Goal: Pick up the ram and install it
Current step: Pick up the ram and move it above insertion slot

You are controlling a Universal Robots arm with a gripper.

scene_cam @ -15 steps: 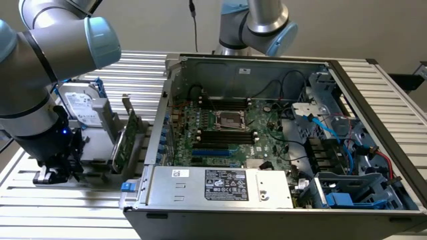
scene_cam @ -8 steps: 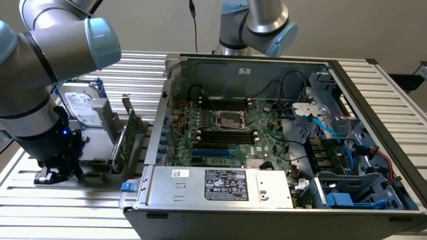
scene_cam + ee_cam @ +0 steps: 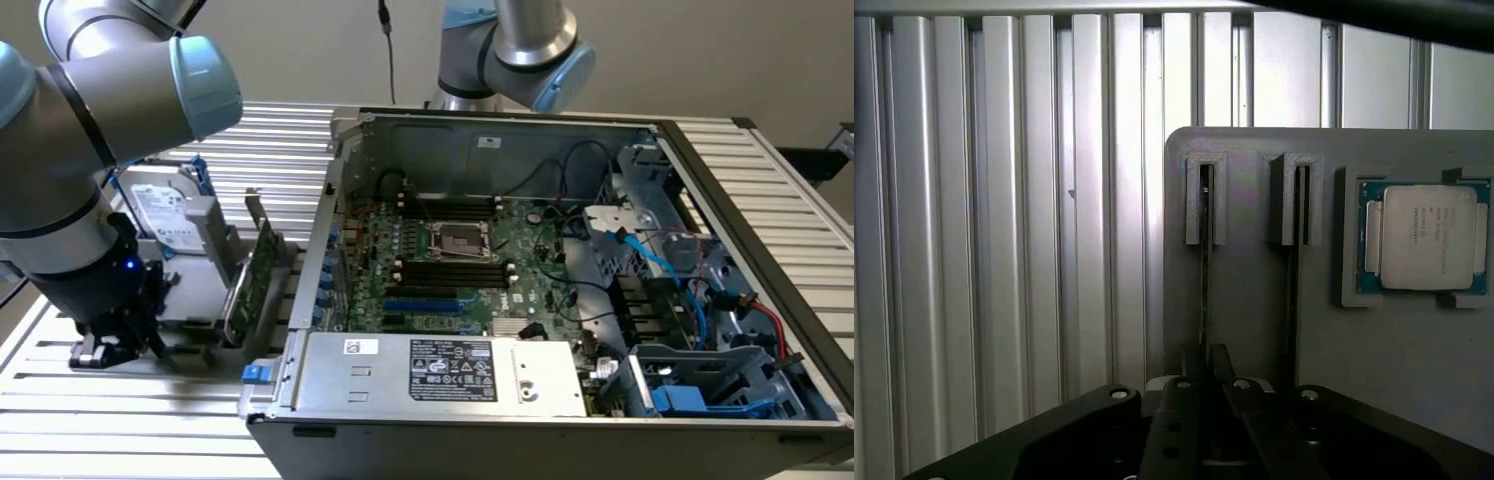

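Your gripper (image 3: pixel 118 345) is down over the grey tray (image 3: pixel 194 295), at 9 o'clock from the open case (image 3: pixel 694 160) in the exterior view, with the green card (image 3: pixel 254 290) standing at its 3 o'clock. In the wrist view its fingers (image 3: pixel 1176 410) are closed on the ram (image 3: pixel 1204 260) (seen edge-on, a thin dark line), one on each side. The ram stands in its tray slot, beside a second stick (image 3: pixel 1291 290) in the next slot; the CPU (image 3: pixel 1424 238) lies in its own recess beyond that.

Grey arm (image 3: pixel 60 215) tubes, pale-blue joint caps (image 3: pixel 207 85), black claw (image 3: pixel 1206 365).
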